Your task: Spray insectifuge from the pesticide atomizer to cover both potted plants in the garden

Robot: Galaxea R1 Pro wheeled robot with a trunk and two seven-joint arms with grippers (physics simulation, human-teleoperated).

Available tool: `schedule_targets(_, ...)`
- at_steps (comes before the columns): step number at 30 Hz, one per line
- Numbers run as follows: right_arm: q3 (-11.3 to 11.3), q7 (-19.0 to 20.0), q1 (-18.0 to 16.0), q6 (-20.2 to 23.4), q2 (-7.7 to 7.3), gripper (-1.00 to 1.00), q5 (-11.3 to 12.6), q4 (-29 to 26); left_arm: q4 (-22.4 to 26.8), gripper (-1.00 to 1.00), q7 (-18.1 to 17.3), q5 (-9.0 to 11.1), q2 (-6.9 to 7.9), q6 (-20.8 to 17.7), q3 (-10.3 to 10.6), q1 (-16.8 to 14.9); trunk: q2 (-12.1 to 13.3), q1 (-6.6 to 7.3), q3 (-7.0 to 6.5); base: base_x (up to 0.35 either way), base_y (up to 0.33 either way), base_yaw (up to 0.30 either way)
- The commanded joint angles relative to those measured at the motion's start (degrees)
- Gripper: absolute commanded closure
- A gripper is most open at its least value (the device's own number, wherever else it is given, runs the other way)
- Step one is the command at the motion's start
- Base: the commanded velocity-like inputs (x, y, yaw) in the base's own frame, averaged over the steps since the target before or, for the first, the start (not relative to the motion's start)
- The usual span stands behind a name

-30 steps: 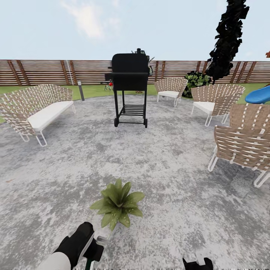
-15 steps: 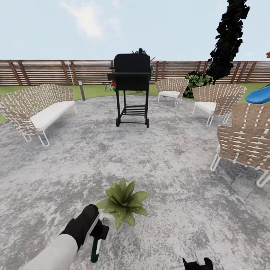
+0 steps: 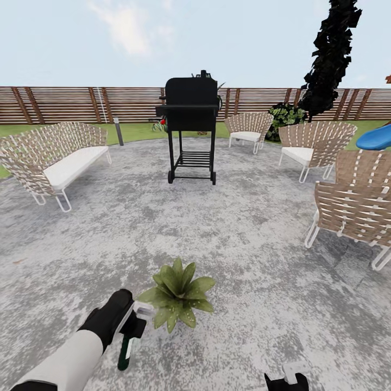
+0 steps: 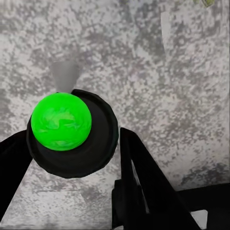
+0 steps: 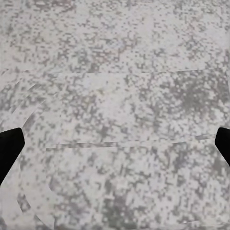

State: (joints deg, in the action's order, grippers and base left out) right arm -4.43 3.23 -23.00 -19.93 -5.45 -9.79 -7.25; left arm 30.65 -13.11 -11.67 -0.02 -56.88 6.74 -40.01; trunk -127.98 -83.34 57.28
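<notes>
While left gripper (image 3: 129, 325) clamps the pesticide atomizer (image 3: 126, 347), aim nozzle at potted plant (image 3: 176, 293) w/ steady sweeps; right gripper (image 5: 115, 143) spread, empty.

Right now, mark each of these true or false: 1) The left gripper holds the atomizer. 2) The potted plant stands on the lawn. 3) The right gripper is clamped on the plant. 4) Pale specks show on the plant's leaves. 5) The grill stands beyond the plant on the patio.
1) True. The left gripper is closed on the pesticide atomizer, whose dark green body hangs below it.
2) False. The potted plant stands on the grey stone patio, not on grass.
3) False. The right gripper is open, low in the head view, apart from the plant.
4) True. Whitish specks of insectifuge dot the near leaves.
5) True. The black grill stands farther out on the patio.
</notes>
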Motion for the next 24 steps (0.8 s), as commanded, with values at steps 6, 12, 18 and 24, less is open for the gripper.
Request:
schedule_targets(6,-0.5,0.3,0.0,-0.2,0.0,-1.0,-0.4,0.0,-0.2,1.0,-0.3,-0.4,0.4,0.2,0.1,0.8,0.0,0.01,0.05,0.0,0.0,0.0)
schedule_targets(12,-0.5,0.3,0.0,-0.2,0.0,-1.0,-0.2,0.0,-0.2,1.0,-0.6,-0.1,0.27,1.2,-0.2,0.9,0.0,0.01,0.05,0.0,0.0,-0.093)
schedule_targets(18,-0.5,0.3,0.0,-0.2,0.0,-1.0,-0.2,0.0,-0.1,1.0,-0.7,-0.2,0.19,1.9,-0.2,2.3,0.0,0.01,0.05,0.0,0.0,-0.288)
schedule_targets(24,-0.5,0.3,0.0,-0.2,0.0,-1.0,-0.2,0.0,-0.1,1.0,-0.3,-0.3,0.2,2.6,-0.1,2.8,0.0,0.01,0.05,-0.008,0.049,-0.131)
